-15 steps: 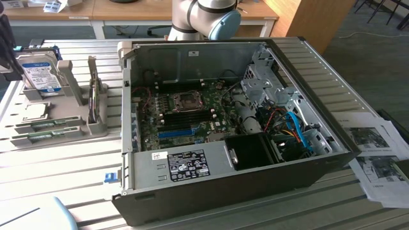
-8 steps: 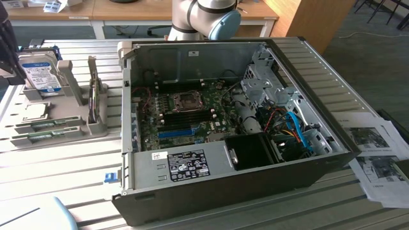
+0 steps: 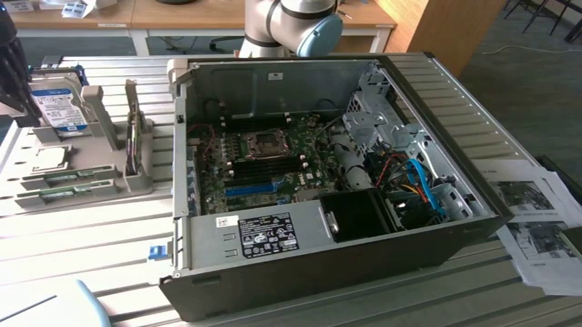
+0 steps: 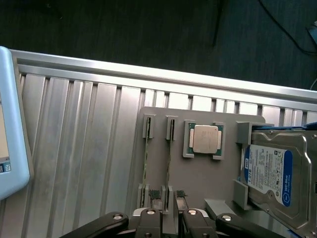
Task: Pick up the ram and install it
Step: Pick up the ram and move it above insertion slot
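Ram stick [image 4: 169,158] on edge in grey holder [image 4: 198,173], released claw [image 4: 168,206] over it, processor [image 4: 205,139], hard drive [image 4: 272,173] beside.

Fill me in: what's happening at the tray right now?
The arm's pincer is open above the gray parts tray, its pads lined up on either side of one ram stick standing on edge in its holder. Nothing is lifted yet. A second stick, a processor and a hard drive share the tray, beside the open computer case.

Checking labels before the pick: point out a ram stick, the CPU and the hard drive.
ram stick [image 3: 68,178], exterior view, middle of green board.
CPU [image 4: 205,139], wrist view, middle of metal lid.
hard drive [image 4: 267,171], wrist view, its label.
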You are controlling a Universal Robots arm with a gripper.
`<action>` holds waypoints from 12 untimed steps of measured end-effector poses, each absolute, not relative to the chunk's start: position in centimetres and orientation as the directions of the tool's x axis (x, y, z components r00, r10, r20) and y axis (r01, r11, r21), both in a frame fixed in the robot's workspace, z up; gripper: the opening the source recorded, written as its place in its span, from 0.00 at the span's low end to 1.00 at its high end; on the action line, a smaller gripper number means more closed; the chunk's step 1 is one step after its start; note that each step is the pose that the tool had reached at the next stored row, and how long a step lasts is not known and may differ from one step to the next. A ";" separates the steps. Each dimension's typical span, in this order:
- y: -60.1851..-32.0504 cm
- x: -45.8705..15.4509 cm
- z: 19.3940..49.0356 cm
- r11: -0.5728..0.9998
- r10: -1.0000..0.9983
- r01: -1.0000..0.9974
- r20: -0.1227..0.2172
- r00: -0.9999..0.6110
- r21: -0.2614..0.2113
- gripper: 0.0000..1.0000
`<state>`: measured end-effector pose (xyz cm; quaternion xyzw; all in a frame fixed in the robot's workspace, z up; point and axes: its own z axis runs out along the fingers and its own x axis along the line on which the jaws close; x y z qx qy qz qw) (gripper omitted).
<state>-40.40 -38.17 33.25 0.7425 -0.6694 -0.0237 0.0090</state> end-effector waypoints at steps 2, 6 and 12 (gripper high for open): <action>-38.2 -40.4 33.0 -0.104 -0.994 -0.994 -0.023 0.103 0.045 0.23; -38.2 -40.4 32.4 -0.104 -0.994 -0.994 -0.023 0.103 0.045 0.23; -38.2 -40.4 31.6 -0.104 -0.994 -0.994 -0.023 0.103 0.045 0.23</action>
